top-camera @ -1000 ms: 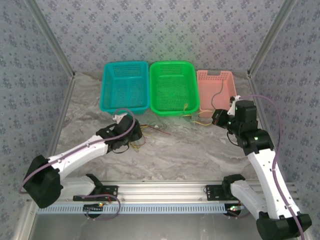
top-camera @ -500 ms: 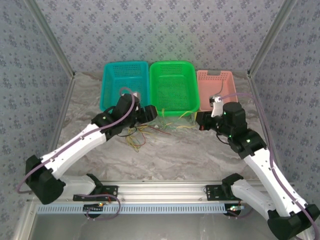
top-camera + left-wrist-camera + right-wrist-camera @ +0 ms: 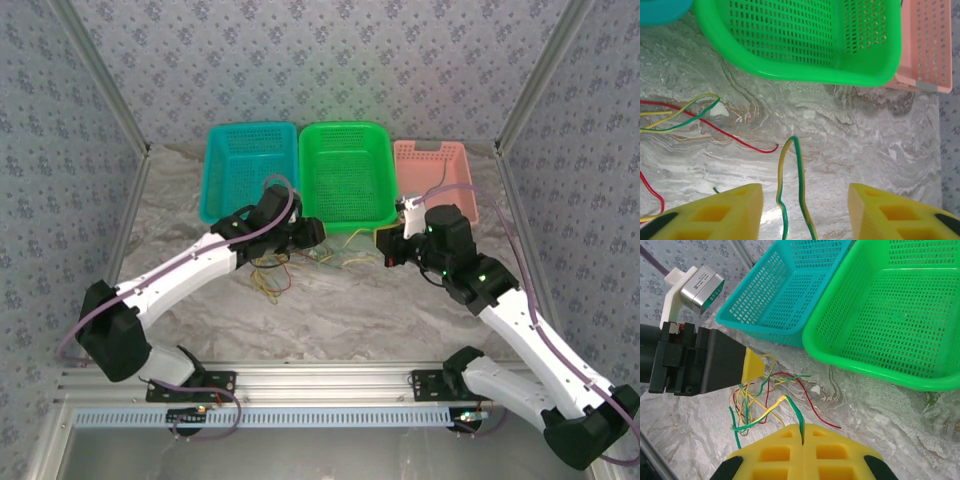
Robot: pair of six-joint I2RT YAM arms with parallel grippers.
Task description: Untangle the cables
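Left arm stretches toward 1 o'clock, left gripper [image 3: 805, 202] released astride a yellow-green cable [image 3: 792, 140]; right arm angles toward 11 o'clock, right gripper [image 3: 802, 432] clenching a cable end [image 3: 785, 398].

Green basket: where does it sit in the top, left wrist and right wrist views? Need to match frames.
Top external: green basket at the back centre of the table.
Left wrist: across the top, its near rim curving through the upper middle.
Right wrist: upper right, open side facing the camera.
Shared landmark: teal basket beside it, at the top-left corner and upper centre.
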